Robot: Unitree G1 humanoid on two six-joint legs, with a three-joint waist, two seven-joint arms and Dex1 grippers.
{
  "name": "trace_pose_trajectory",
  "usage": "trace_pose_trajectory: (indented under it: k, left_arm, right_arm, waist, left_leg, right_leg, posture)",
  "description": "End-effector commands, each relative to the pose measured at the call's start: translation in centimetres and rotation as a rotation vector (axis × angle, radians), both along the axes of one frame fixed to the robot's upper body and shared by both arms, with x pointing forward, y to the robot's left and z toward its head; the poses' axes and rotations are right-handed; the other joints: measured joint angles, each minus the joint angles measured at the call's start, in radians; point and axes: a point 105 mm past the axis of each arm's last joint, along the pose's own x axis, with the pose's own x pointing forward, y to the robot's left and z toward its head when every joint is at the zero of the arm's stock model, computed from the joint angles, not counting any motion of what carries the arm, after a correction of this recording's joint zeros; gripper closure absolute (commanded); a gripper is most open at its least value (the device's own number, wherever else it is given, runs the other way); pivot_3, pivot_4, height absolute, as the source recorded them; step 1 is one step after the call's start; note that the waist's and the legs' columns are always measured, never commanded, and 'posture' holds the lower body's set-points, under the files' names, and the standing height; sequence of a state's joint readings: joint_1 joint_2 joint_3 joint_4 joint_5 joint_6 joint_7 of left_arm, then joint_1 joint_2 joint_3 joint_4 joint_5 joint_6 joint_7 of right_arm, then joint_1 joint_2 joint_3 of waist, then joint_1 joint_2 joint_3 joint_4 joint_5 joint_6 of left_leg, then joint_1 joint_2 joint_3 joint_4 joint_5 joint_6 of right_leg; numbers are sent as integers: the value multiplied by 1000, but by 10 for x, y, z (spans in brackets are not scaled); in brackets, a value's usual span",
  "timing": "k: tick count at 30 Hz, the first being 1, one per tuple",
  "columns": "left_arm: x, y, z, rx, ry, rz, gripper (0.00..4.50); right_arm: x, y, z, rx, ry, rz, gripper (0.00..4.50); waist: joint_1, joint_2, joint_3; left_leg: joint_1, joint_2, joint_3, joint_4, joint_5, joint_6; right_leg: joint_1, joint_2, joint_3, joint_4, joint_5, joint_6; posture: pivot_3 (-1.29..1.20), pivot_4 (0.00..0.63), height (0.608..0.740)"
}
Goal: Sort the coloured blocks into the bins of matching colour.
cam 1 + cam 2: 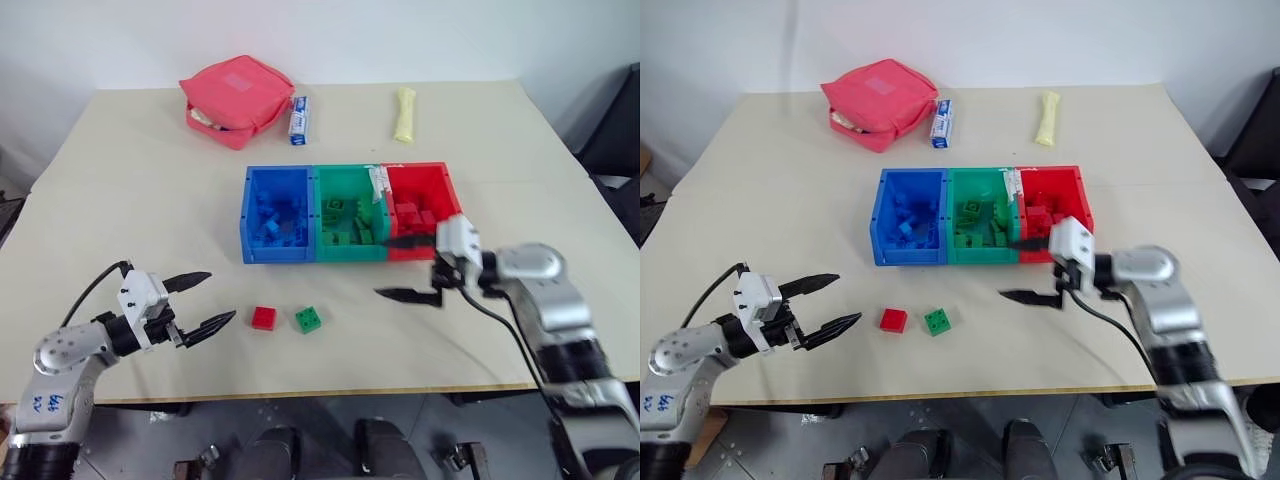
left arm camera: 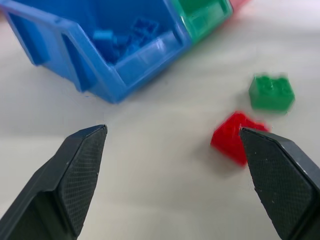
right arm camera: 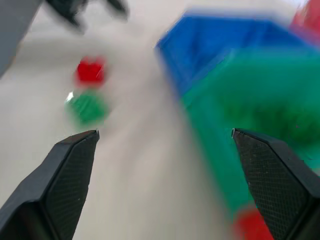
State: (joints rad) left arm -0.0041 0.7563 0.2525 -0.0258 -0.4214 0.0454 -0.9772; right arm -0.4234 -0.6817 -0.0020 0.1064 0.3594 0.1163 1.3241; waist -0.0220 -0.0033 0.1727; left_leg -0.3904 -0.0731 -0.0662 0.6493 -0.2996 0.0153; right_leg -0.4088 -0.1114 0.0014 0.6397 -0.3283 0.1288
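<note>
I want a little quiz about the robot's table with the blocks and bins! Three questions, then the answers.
1. True or false: the small red studded plastic block is already inside the red open-top plastic bin.
2. Which block lies next to the red block on the beige table? A) a yellow one B) the small green studded plastic block C) a blue one
3. Fill in: both the left gripper and the right gripper have their black fingers ____.

Key:
1. False; it lies on the table in front of the bins.
2. B
3. open, holding nothing
</note>
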Motion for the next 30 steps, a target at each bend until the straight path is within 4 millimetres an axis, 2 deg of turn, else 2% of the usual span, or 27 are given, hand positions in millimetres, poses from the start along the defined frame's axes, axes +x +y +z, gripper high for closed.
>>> trace_pose_trajectory:
  k: [1, 4, 8, 11, 15, 19, 23, 26, 30]
  left_arm:
    - [-4, -9, 2, 81, 14, -106, 0]
    - [-6, -32, 2, 104, 83, -183, 0]
    - [-10, -86, 6, 121, 129, -330, 0]
    - [-5, -111, 11, 100, 184, -328, 0]
    - [12, -142, 5, 194, 211, -287, 0]
    - [18, -161, -9, 255, 240, -273, 0]
    - [18, -159, -18, 320, 277, -247, 0]
    - [22, -155, -21, 385, 262, -238, 641]
    - [25, -162, -17, 335, 258, -262, 1844]
  right_arm:
    - [-13, -19, 13, 7, -54, -29, 52]
    - [-25, -29, 7, -28, -59, -42, 52]
    - [-42, -34, 6, -19, -45, -66, 52]
    - [-53, -31, 7, -12, -25, -73, 52]
    - [-68, -26, 10, -4, -32, -99, 52]
    - [-76, -21, 15, 7, -52, -125, 52]
    - [-81, -16, 20, 14, -70, -140, 52]
    - [-84, -16, 20, 13, -73, -158, 0]
    - [-86, -22, 16, 6, -71, -204, 0]
  waist:
    - [2, 0, 0]
    - [3, 0, 0]
    - [19, 0, 0]
    - [24, 0, 0]
    - [36, 0, 0]
    - [40, -1, 0]
    - [43, -1, 1]
    - [48, -1, 0]
    - [49, -1, 0]
  left_leg:
    - [0, 0, 0, 0, 0, 0]
    - [0, 0, 1, 1, 0, 1]
    - [0, 0, 1, 0, 0, 0]
    - [0, 0, 1, 1, 0, 1]
    - [0, 0, 1, 2, 0, 1]
    - [0, 0, 2, 3, 0, 1]
    - [1, 0, 2, 3, 0, 0]
    - [1, 0, 2, 4, 0, 1]
    - [1, 0, 2, 4, 0, 1]
  right_leg:
    - [1, 0, 0, 0, 0, 0]
    - [2, -1, 1, -2, 0, 0]
    - [2, 0, 1, -2, 0, 0]
    - [2, 0, 2, -1, 0, 0]
    - [2, 1, 2, 0, 0, 0]
    - [3, 2, 3, 0, 0, 1]
    - [2, 3, 4, 0, 0, 1]
    - [3, 3, 4, -1, 0, 1]
    - [4, 3, 3, -1, 0, 1]
  posture:
    - [0, 150, 740]
    - [0, 150, 740]
    - [0, 150, 740]
    - [0, 150, 740]
    - [0, 150, 740]
    - [0, 150, 740]
    - [0, 150, 740]
    - [0, 150, 740]
    - [0, 150, 740]
